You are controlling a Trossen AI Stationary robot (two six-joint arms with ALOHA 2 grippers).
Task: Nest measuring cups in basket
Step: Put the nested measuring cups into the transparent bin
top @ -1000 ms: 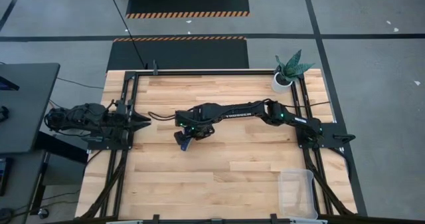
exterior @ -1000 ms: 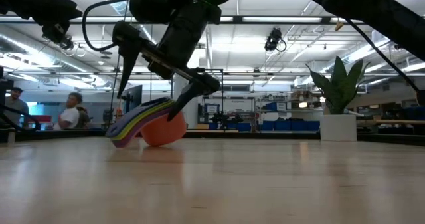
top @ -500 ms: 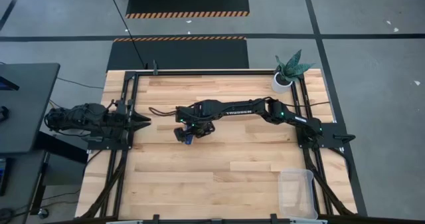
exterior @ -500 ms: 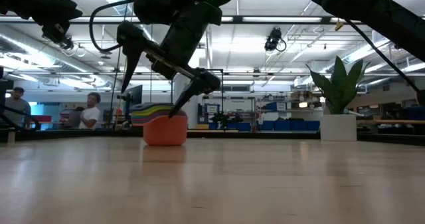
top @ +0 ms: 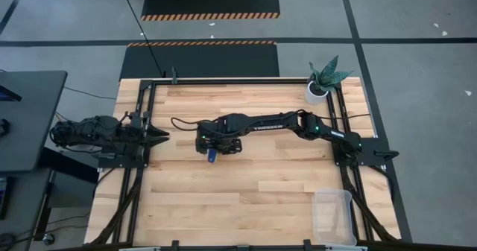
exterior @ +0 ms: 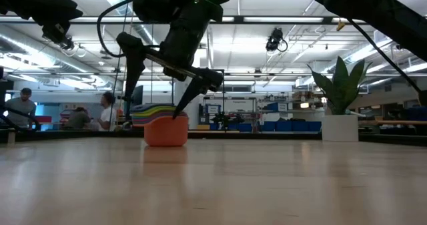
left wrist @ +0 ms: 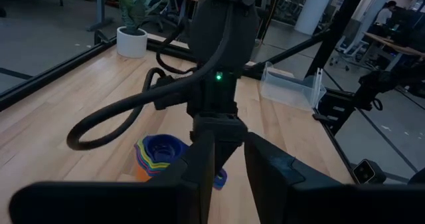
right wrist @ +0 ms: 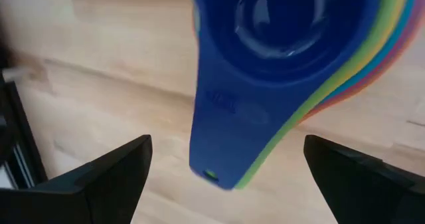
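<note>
The measuring cups (exterior: 165, 130) stand nested in one stack on the middle of the table, orange cup at the bottom and dark blue (right wrist: 285, 24) on top. Their stacked handles (right wrist: 226, 117) point toward the near edge. My right gripper (right wrist: 228, 144) hangs open over the stack (top: 212, 155), slanting down, one finger on each side of the handles. My left gripper (top: 160, 135) waits at the table's left edge, a narrow gap between its fingers (left wrist: 199, 171), holding nothing. The clear basket (top: 333, 215) sits at the near right corner. My right gripper comes at the stack from above with wide jaws. In the low view one fingertip (exterior: 180, 113) stands at the stack's rim; I cannot tell whether it touches. The right wrist view shows gaps between both fingers and the handles. The stack rests upright on the table.
A white plant pot (top: 319, 89) stands at the far right corner. Black frame rails (top: 141, 117) run along the table's left, far and right sides. Bare wood lies between the stack and the basket (left wrist: 292, 91). People move in the room beyond the table.
The stack, tipped over with its handles low toward the table a second ago, has come upright onto the orange cup's base. My right gripper has rolled about its own axis above it, staying in place and open; the handles have swung toward the near edge.
</note>
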